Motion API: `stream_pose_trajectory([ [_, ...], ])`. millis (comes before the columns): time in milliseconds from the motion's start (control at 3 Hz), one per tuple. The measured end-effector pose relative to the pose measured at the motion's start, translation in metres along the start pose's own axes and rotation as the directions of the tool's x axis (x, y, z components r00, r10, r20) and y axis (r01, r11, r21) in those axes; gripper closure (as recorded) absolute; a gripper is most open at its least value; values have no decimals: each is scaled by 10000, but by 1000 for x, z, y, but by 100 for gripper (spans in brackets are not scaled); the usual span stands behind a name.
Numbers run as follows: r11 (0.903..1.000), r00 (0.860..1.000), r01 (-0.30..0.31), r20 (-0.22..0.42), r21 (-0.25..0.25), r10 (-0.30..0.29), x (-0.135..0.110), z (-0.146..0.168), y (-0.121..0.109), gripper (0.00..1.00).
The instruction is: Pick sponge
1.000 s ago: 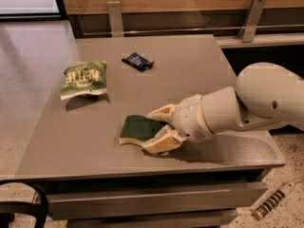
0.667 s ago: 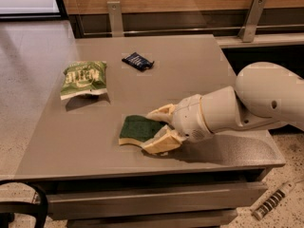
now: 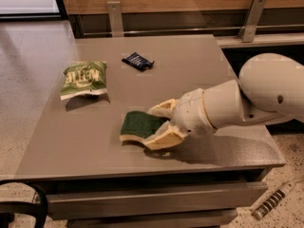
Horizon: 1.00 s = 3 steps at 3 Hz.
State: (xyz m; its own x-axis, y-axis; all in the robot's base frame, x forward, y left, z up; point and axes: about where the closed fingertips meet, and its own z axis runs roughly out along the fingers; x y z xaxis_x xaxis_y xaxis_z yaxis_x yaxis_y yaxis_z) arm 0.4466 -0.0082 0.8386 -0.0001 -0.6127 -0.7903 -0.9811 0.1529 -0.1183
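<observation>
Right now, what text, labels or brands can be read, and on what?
Green snack bag: pale lettering, too blurred to read.
Dark blue packet: print too small to read.
Sponge, at the gripper near the table front: no text.

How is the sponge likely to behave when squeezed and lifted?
The sponge looks like soft foam, so it will probably compress and weigh little. Its rough green top likely resists slipping. The gripper is at its end nearest the arm, low over the table.
</observation>
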Motion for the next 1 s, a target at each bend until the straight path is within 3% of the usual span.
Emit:
stream_pose_trajectory([
  [333, 9996, 9996, 172, -244, 245, -166, -12, -17, -9, 100],
  [1000, 9924, 9964, 845, -63, 894, -843, -41, -41, -36, 100],
])
